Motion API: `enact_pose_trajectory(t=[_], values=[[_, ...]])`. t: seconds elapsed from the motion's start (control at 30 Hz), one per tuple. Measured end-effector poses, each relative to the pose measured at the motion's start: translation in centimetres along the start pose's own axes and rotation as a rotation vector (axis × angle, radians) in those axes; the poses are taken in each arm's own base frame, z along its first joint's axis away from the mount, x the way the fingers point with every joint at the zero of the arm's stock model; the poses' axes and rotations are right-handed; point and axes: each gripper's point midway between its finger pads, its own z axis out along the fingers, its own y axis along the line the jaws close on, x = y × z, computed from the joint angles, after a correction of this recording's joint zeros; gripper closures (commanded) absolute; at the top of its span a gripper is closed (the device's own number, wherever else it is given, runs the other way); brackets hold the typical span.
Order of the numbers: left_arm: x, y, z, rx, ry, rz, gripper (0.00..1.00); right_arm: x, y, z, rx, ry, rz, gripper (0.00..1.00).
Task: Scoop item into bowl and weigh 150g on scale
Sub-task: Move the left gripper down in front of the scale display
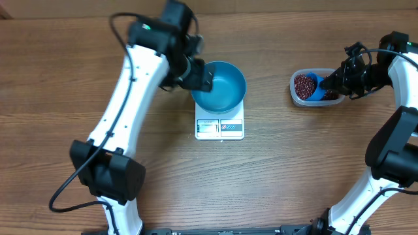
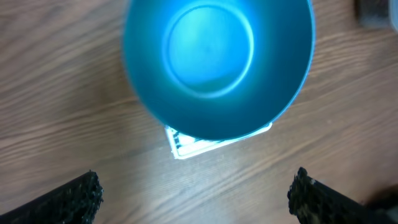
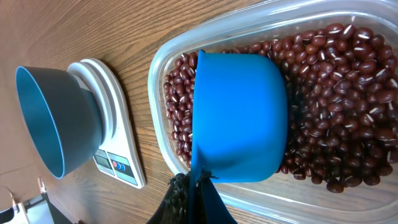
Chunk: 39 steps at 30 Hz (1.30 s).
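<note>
The blue bowl (image 1: 221, 86) sits on the scale (image 1: 219, 128) at mid-counter, with the left claw (image 2: 196, 179) spread wide beside it. The right claw (image 3: 193, 198) grips the blue scoop (image 3: 239, 118), which rests on the beans (image 3: 339, 93) in the clear tub (image 3: 249, 25) toward the counter's right edge.

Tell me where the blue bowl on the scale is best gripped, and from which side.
Grip the blue bowl by its thin rim, on the side facing the open left gripper, with one jaw inside and one outside, coming from above. It stands upright and empty on the scale, and its round wall is probably too wide to span.
</note>
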Motion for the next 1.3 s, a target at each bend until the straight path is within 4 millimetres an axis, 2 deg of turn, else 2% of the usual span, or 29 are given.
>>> enact_pose_trajectory(t=[0.03, 0.1, 0.17, 0.3, 0.37, 0.43, 0.47, 0.53, 0.6, 0.73, 0.97, 1.1, 1.3], values=[[0.6, -0.2, 1.1, -0.007, 0.012, 0.005, 0.00, 0.0, 0.0, 0.0, 0.002, 0.000, 0.001, 0.96], [1.6, -0.4, 2.0, -0.024, 0.002, 0.006, 0.01, 0.1, -0.1, 0.0, 0.005, 0.002, 0.001, 0.96], [2.6, -0.3, 1.6, -0.029, -0.046, 0.004, 0.00, 0.1, -0.1, 0.0, 0.006, 0.003, 0.002, 0.96], [4.9, -0.4, -1.2, -0.016, -0.155, 0.000, 0.01, 0.0, -0.1, 0.0, 0.006, 0.001, 0.000, 0.96], [5.9, -0.1, -1.1, -0.014, -0.175, -0.015, 0.00, 0.0, -0.1, 0.0, 0.006, 0.001, 0.000, 0.96], [6.8, 0.5, 1.1, -0.018, -0.153, -0.033, 0.00, 0.0, -0.1, 0.0, 0.007, 0.000, 0.000, 0.96], [8.0, 1.0, 3.6, -0.030, -0.098, -0.047, 0.00, 0.0, -0.1, 0.0, 0.006, 0.001, 0.000, 0.96], [8.9, 1.3, 6.1, -0.038, -0.073, -0.045, 0.00, 0.0, -0.1, 0.0, 0.007, 0.001, 0.000, 0.96], [9.8, 1.2, 7.7, -0.047, -0.056, -0.029, 0.00, 0.0, -0.1, 0.0, 0.008, 0.001, -0.001, 0.96], [10.0, 0.6, 8.6, -0.061, -0.069, 0.007, 0.00, 0.1, -0.3, 0.0, 0.015, 0.003, 0.001, 0.96], [10.2, -0.3, 8.8, -0.069, -0.073, 0.055, 0.01, 0.1, -0.3, 0.0, 0.015, 0.003, 0.001, 0.96], [10.4, -0.1, 8.8, -0.086, -0.069, 0.046, 0.01, 0.1, -0.3, 0.0, 0.016, 0.003, 0.001, 0.96], [9.5, 0.7, 8.7, -0.136, -0.112, 0.032, 0.00, 0.0, -0.3, 0.0, 0.017, 0.002, 0.000, 0.96]])
